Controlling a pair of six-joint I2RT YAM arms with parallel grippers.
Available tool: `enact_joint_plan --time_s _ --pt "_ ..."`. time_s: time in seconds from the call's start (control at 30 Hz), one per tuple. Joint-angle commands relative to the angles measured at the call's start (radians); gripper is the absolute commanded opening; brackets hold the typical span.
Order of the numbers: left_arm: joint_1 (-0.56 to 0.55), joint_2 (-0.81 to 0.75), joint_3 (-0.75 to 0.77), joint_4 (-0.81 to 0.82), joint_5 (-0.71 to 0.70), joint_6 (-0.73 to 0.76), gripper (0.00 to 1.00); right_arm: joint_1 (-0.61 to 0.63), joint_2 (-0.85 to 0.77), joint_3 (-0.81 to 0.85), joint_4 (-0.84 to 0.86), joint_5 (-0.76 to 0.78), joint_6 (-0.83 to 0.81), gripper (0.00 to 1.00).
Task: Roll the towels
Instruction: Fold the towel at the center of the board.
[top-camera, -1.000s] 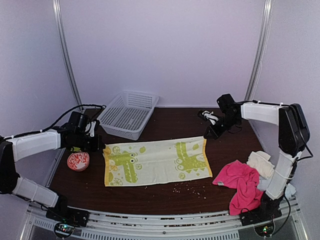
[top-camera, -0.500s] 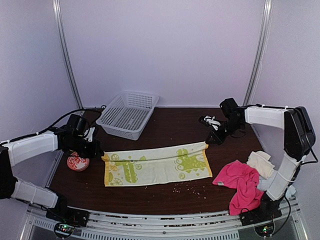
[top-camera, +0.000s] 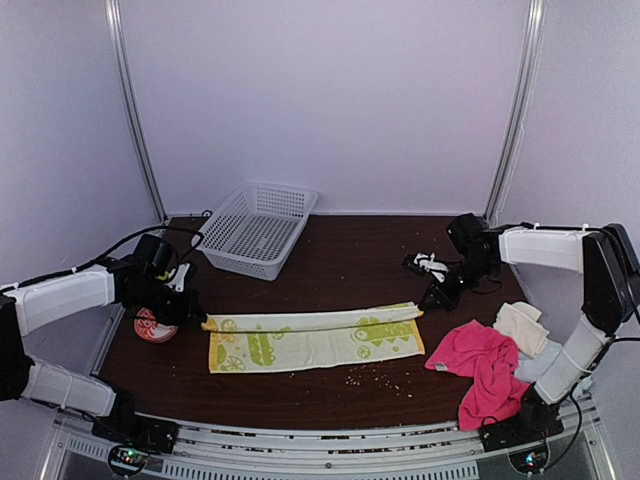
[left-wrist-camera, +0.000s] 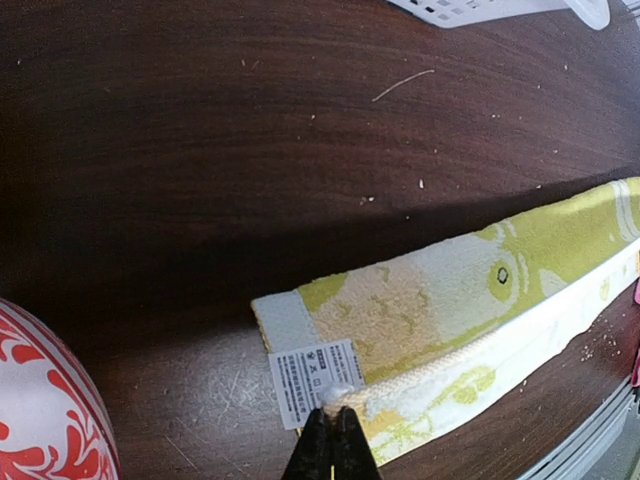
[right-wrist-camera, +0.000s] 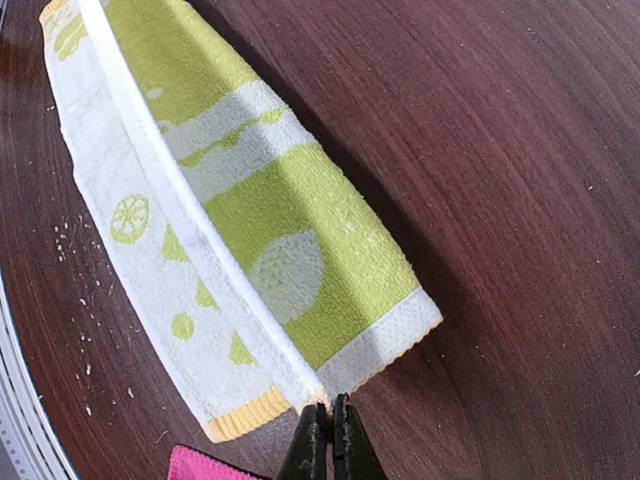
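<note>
**Lime-yellow towel** (top-camera: 310, 340) (left-wrist-camera: 480, 310) (right-wrist-camera: 230, 230). White pattern. Lies lengthwise across the middle of the table (top-camera: 350, 250), left to right. Its near half is flat on the wood. Its far long edge is raised as a straight ridge running between the two tools, with the far half sloping down from it. A white printed label (left-wrist-camera: 315, 375) sits at the left end.

**Left tool** (top-camera: 198, 318) (left-wrist-camera: 334, 430). At the towel's left far corner. The fingers are pressed together, with the corner's corded edge pinched between the tips, right beside the label.

**Right tool** (top-camera: 425, 305) (right-wrist-camera: 327, 415). At the towel's right far corner. The fingers are closed tight on the hem, and the ridge runs away from the tips.

**Hot-pink towel** (top-camera: 480, 365) (right-wrist-camera: 200, 465). Crumpled heap at the table's near right, apart from the lime-yellow towel's right end.

**Cream towel** (top-camera: 522, 325). Bunched just right of the pink heap and touching it.

**Basket** (top-camera: 255, 228). White, latticed, at the far left of the table, well apart from the towels.

**Bowl** (top-camera: 155, 325) (left-wrist-camera: 45, 400). Red and white, just left of the left tool.

**Crumbs** (top-camera: 370, 375). Scattered on the wood in front of the towel's near edge.
</note>
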Motion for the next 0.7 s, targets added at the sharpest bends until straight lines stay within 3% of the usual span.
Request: enact_joint_plan --time_s 0.0,0.67 --pt "0.006 0.007 -0.008 -0.050 -0.015 -0.002 0.00 0.012 -0.026 -0.025 -0.020 0.014 -0.037 0.00" --pt "-0.070 0.102 -0.007 -0.124 -0.015 -0.003 0.00 0.073 -0.072 -0.120 -0.044 0.067 -0.116 0.00"
